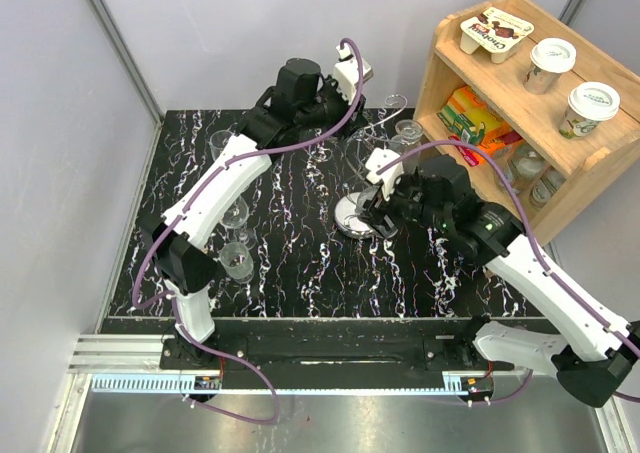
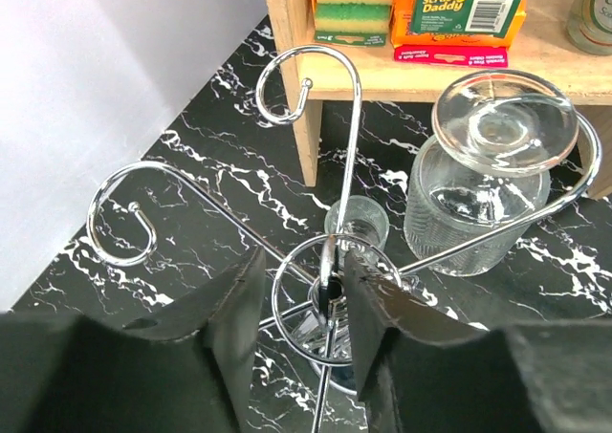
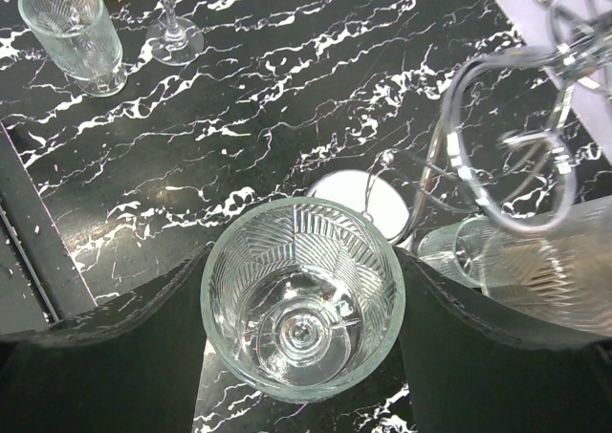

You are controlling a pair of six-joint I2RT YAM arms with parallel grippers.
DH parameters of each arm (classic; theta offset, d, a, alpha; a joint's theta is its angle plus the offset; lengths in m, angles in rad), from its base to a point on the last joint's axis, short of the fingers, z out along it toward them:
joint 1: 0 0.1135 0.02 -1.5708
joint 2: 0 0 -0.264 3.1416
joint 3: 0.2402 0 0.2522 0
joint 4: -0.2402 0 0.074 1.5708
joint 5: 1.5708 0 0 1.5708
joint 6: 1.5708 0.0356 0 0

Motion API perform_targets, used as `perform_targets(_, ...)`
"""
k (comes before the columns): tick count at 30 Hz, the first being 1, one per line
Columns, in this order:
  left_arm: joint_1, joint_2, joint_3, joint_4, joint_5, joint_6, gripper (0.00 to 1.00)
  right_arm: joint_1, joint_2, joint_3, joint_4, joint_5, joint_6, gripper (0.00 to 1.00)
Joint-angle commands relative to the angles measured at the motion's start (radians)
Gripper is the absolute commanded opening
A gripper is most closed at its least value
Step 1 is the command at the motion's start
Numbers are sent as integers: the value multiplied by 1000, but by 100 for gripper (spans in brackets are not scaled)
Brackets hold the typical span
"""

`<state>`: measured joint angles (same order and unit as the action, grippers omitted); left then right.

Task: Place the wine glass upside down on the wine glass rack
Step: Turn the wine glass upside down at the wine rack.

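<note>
A robot lab booth: plain grey panels (image 1: 60, 123) in aluminium framing (image 1: 120, 45) enclose a marbled desk (image 1: 300, 273), two arms (image 1: 215, 193) bolted on, staged grocery shelf (image 1: 530, 123).

A black, white-veined surface (image 1: 300, 263) filled the middle of the top view. At upper right stood a wooden shelf unit (image 1: 441, 65). On its top sat a multi-pack of pots (image 1: 494, 31) and two lidded paper cups (image 1: 551, 61). The shelf below held a Scrub Daddy box (image 2: 459, 8) beside a striped sponge stack (image 2: 352, 8). At the left of the surface, a ribbed tumbler (image 1: 238, 260) stood near a stemmed glass (image 1: 236, 213).
</note>
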<state>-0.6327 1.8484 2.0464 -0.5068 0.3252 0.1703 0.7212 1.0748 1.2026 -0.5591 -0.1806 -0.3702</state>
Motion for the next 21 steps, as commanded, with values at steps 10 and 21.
perform_targets(10,27,8,52,-134,-17,70,73,4,-18,179,-59,27,-41,0)
perform_targets(21,28,-70,52,-137,40,46,96,4,-29,230,-153,-105,-21,0)
